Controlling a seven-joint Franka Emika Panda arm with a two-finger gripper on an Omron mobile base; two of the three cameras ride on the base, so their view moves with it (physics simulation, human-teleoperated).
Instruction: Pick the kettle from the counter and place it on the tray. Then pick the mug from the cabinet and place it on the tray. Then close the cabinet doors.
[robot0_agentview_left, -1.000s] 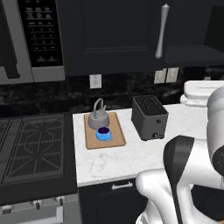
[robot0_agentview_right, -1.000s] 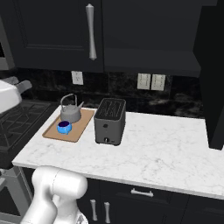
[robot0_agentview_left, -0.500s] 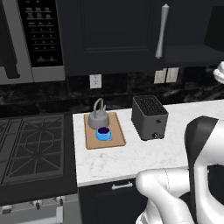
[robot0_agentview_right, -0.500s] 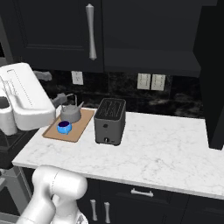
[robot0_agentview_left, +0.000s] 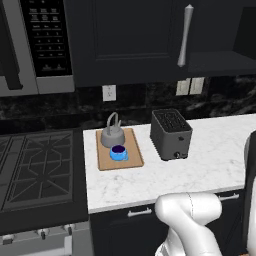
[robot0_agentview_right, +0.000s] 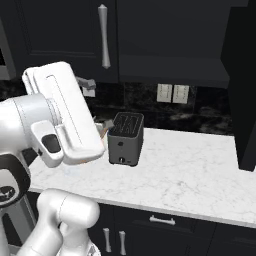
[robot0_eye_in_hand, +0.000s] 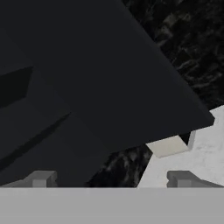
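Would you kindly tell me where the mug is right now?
In the left base view, the mug sits on the tray, just in front of the kettle, left of the toaster.

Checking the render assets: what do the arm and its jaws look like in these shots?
The arm is glossy white, built of rounded, bulbous links with a flatter slab-like segment, dark grey to black at the joints. A small dark rounded-square inset sits on one link. No cables show. The gripper has two small, blocky grey finger tips.
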